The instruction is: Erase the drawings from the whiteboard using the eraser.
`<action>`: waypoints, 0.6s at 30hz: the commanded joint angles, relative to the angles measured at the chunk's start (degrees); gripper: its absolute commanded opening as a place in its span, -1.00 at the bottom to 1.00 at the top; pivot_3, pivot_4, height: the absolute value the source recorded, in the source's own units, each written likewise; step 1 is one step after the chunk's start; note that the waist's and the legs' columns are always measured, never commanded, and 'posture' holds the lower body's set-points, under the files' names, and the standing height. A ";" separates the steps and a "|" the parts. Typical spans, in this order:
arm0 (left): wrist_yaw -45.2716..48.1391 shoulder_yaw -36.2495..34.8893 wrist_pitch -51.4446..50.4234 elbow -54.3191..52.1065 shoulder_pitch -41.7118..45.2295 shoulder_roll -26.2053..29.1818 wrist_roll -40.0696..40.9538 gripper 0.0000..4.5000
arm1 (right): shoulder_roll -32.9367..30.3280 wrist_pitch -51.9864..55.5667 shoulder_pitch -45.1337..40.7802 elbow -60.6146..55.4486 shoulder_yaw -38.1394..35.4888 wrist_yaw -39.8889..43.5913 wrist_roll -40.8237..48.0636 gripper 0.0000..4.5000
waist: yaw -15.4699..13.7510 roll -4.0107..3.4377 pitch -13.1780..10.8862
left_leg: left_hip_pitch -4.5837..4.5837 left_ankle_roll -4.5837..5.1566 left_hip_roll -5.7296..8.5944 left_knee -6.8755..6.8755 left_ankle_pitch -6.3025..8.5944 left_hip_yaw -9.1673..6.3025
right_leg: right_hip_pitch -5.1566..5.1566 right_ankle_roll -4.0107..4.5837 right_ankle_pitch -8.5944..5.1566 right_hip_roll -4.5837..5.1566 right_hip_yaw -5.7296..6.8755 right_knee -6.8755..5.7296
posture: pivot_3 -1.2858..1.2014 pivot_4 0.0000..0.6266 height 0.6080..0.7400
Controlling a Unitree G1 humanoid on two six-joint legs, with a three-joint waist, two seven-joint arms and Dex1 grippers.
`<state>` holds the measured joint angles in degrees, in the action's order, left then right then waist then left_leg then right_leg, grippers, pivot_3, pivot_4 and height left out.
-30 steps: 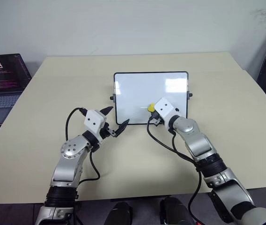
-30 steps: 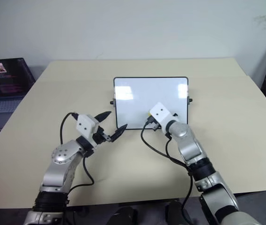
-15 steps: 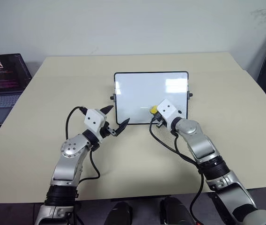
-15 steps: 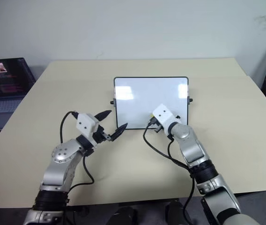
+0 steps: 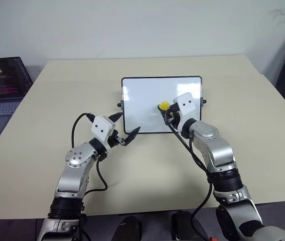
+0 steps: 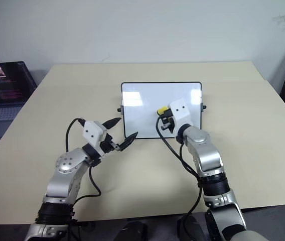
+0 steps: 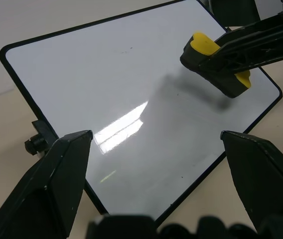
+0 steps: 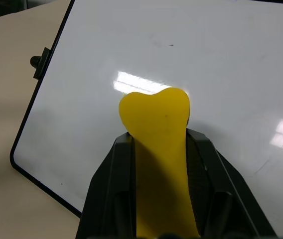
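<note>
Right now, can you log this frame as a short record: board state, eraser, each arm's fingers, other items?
whiteboard: propped on the table, surface looks almost wiped, faint specks only
eraser: yellow, clamped in the right gripper, at the board face
left gripper: fingers open, holding nothing, near the board's lower left corner
laptop: open, beside the table's left edge

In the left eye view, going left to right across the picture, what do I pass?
Laptop → left gripper, open → eraser held by the right gripper against the whiteboard.
</note>
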<state>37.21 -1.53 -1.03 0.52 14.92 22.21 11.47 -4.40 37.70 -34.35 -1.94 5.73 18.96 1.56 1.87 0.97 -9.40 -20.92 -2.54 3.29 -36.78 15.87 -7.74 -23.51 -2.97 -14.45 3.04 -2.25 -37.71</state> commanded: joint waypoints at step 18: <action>18.23 4.72 -20.54 -15.46 6.00 6.12 17.72 1.00 | -12.00 25.36 -0.16 -16.45 -12.77 -5.44 3.16 -0.56 | 0.03 -0.03 -0.07 | -0.09 0.02 0.01 0.02 0.01 -0.02 | 0.01 -0.02 -0.02 -0.02 0.06 0.05 | 0.03 -0.52 1.00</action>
<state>53.13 3.04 -19.86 -11.93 19.41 27.37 26.46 -15.59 61.00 -34.13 -14.92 -5.62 14.11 4.12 1.89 0.94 -9.47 -21.00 -2.52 3.31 -36.77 15.88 -7.74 -23.50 -2.99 -14.48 2.98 -2.21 -37.67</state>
